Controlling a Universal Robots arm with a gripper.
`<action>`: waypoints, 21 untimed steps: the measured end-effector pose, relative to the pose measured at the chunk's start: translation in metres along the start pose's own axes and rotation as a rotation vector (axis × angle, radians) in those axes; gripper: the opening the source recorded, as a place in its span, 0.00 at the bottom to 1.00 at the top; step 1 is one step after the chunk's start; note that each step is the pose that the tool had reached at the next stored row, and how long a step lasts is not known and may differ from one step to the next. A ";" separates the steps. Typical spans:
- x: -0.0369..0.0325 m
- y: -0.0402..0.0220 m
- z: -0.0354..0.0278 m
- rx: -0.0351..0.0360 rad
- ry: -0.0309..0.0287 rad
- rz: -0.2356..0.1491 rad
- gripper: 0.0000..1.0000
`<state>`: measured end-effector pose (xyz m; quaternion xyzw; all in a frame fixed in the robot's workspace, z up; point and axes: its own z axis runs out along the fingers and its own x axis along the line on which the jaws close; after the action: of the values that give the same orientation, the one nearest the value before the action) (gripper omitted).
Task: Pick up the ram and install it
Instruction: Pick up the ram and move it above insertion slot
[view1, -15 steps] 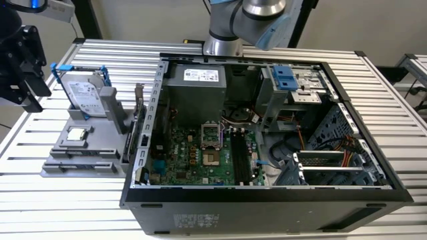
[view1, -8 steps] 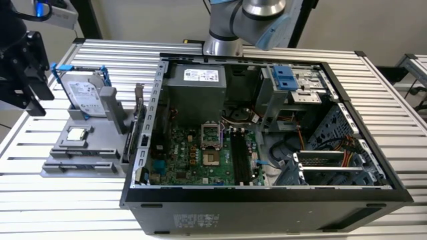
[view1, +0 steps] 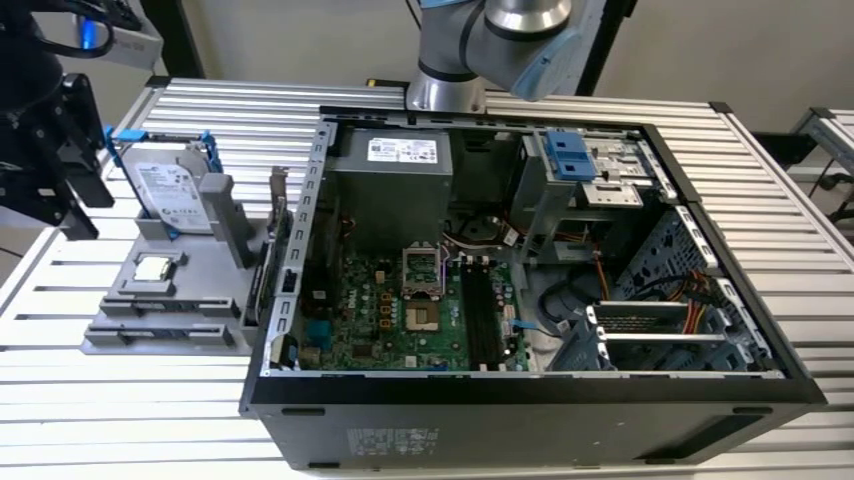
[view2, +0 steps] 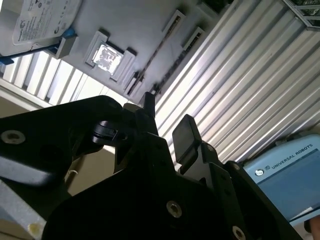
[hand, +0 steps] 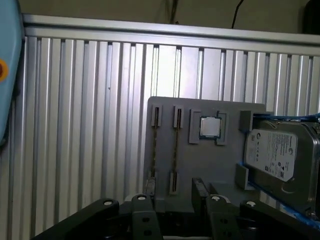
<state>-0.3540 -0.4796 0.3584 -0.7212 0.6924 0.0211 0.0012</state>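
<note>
On the grey holder (hand: 200, 160), two thin ram sticks stand edge-on in parallel slots, one (hand: 174, 150) beside the other (hand: 153, 150). The second wrist view shows the same ram (view2: 154, 56) as a dark thin line. My gripper (hand: 172, 196) hovers high up off the holder's left side, facing those slots, open with nothing between its fingers (view2: 186, 131). In the exterior view its black body (view1: 60, 160) sits at the left edge, beside the holder (view1: 160, 330). The motherboard's long dark memory slots (view1: 481, 310) lie inside the open computer case (view1: 534, 385).
A silver hard drive (hand: 280, 157) in a blue-handled frame stands on the holder, with a small square processor chip (hand: 210, 127) next to it. The ribbed metal table (hand: 75, 125) surrounds the holder. The arm's base (view1: 461, 60) rises behind the case.
</note>
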 end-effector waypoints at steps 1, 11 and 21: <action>0.0000 -0.0002 0.0008 0.0000 0.0000 0.000 1.00; 0.0005 -0.0013 0.0134 0.0043 0.0004 0.000 1.00; 0.0007 -0.0015 0.0227 0.0137 0.0034 0.006 1.00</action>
<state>-0.3531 -0.4795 0.3357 -0.7190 0.6948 0.0151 0.0048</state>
